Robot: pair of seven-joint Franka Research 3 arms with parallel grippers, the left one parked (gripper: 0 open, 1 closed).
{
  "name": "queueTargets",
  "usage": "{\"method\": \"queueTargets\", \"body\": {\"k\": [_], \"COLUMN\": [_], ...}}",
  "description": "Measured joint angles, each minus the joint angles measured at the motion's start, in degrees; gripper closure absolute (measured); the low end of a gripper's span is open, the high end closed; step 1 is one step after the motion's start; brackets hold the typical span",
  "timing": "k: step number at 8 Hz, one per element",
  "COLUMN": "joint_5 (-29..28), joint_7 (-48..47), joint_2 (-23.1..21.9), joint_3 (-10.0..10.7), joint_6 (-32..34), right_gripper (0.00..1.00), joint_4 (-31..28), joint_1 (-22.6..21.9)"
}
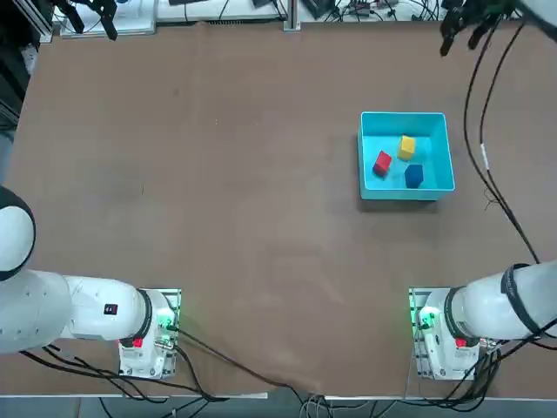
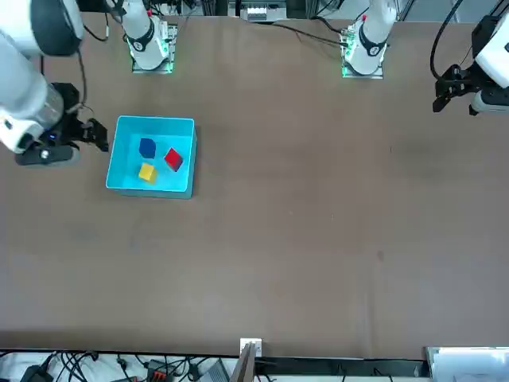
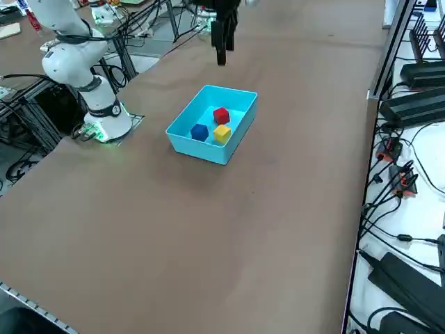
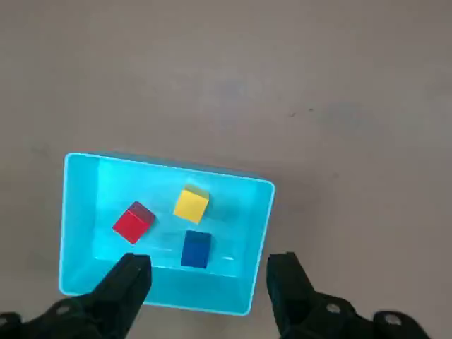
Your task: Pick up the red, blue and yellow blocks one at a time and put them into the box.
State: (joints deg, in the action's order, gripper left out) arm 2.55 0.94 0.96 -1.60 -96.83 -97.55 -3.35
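The light cyan box stands on the brown table, right of centre in the top view. Inside it lie the red block, the yellow block and the blue block, each apart from the others. My right gripper hangs high above the table near the box, open and holding nothing. In the wrist view its two dark fingers frame the near wall of the box.
The right arm's base sits at the table's near edge, and its black cable loops past the box's right side. Cables and black equipment lie beyond the table's far edge in the right side view.
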Motion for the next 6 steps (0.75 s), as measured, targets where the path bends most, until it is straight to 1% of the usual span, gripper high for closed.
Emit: {"method": "queueTargets", "body": {"k": [2,3,6], "joint_5": [-1.3,-1.5,-1.5], "joint_7": [0.3,0.3,0.3], "joint_2": [-0.1,-0.4,-2.2], "joint_3": [0.2,0.2,0.2], "joint_6": [3.4,4.4,5.6], "right_gripper": [0.00,0.00,0.00], "joint_4": [5.2,6.3,6.1], "joint_1": [1.7,2.1,3.1]}}
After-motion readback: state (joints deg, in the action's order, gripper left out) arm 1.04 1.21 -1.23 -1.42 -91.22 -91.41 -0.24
